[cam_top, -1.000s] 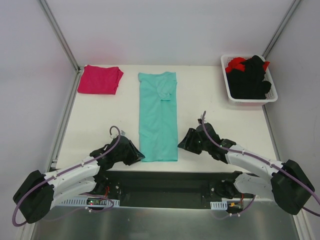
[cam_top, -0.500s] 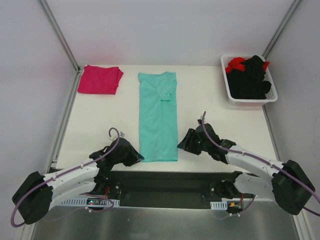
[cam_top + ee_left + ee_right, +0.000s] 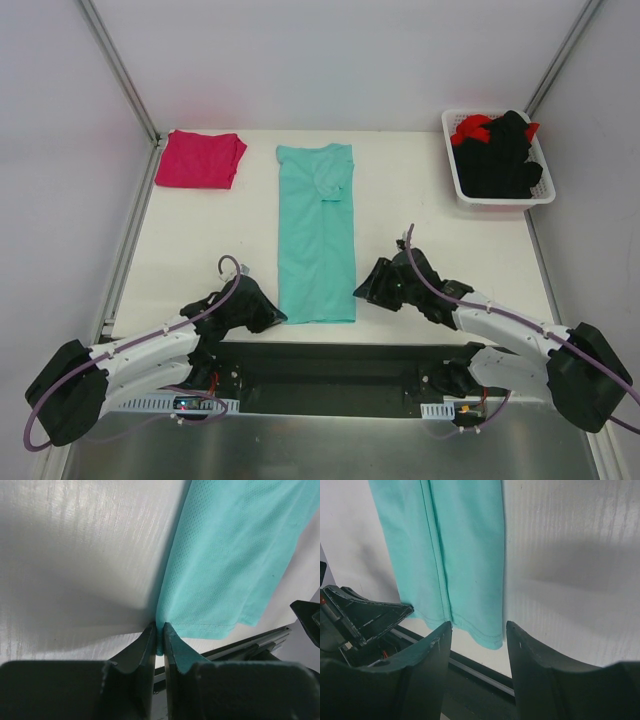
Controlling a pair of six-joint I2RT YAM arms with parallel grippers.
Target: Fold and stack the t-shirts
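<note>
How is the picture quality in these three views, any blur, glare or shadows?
Top external: even, sharp, faint pink cast on the wall behind the magenta shirt. Left wrist: the fingers are sharp and a dark shadow lies on the table beside the teal shirt. Right wrist: fingers sharp too.

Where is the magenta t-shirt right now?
In the top view, the folded magenta t-shirt lies at the far left corner of the table, to the left of the long teal t-shirt and not touching it.
</note>
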